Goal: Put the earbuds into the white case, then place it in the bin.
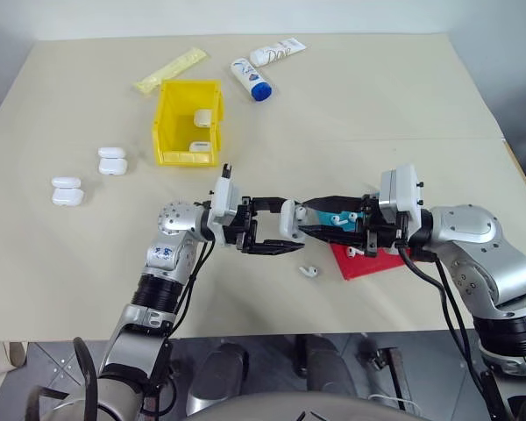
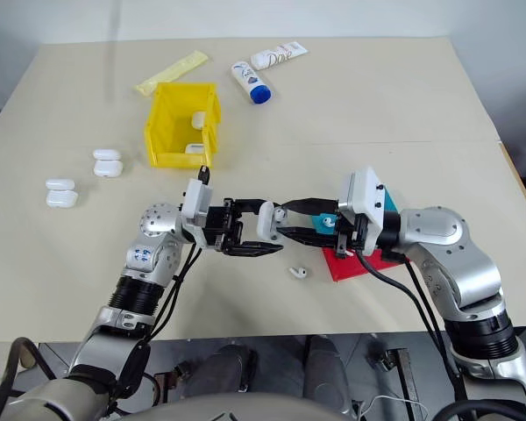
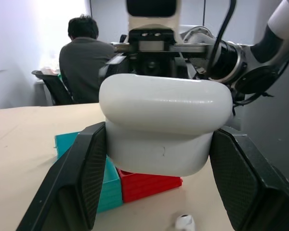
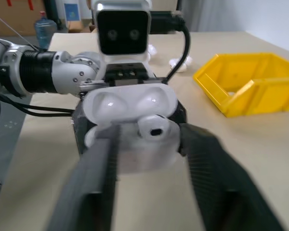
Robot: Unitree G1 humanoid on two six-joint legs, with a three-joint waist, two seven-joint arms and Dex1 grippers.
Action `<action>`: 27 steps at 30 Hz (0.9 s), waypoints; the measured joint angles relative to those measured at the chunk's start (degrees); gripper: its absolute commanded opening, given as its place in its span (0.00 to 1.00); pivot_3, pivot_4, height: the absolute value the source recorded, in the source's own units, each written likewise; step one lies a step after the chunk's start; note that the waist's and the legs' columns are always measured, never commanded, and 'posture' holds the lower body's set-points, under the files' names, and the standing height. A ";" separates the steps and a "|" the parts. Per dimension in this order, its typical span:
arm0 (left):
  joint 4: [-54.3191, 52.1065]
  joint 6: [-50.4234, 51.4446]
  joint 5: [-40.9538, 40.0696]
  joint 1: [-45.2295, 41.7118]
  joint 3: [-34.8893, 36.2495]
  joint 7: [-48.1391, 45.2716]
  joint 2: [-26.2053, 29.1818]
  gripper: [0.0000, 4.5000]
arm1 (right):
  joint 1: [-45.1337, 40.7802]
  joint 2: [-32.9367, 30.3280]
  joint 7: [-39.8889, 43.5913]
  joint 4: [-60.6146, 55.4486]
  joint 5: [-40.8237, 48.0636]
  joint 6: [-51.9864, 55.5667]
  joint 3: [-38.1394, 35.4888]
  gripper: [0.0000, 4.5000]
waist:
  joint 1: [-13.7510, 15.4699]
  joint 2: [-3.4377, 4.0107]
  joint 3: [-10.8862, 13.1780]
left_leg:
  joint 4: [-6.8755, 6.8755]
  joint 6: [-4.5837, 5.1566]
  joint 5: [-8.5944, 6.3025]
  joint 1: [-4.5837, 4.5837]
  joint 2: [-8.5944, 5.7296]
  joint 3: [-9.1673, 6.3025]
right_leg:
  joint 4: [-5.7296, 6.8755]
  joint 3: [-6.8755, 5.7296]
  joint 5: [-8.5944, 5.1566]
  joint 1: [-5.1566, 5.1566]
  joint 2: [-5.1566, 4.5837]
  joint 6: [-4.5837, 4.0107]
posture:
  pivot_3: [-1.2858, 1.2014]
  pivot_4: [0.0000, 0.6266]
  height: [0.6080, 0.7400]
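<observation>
One earbud (image 1: 309,271) lies on the table (image 1: 377,105), beside the red tray (image 1: 368,261).

I'm reading "Dove" on the white tube (image 1: 277,53) lying at the top centre of the frame; the blue-capped tube (image 1: 252,78) beside it carries print I probably can't resolve.

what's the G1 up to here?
It's loading earbuds into a white case. The left gripper holds the open case in mid-air above the table, and the right gripper stands open right at it, with an earbud sitting at the case's mouth, not fully seated. Another earbud lies loose on the table near the red tray and blue tray. The yellow bin already holds two cases; two more wait left of it.
</observation>
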 measured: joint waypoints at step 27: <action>7.46 -4.28 -0.04 -2.62 7.98 5.51 2.61 0.62 | 46.79 -1.90 -6.42 -7.66 -0.39 4.39 -40.14 0.85 | 1.24 -0.01 -0.01 | 0.00 0.03 0.00 0.03 0.00 0.10 | 0.01 0.10 0.02 0.06 0.01 0.04 | 0.52 0.24 1.00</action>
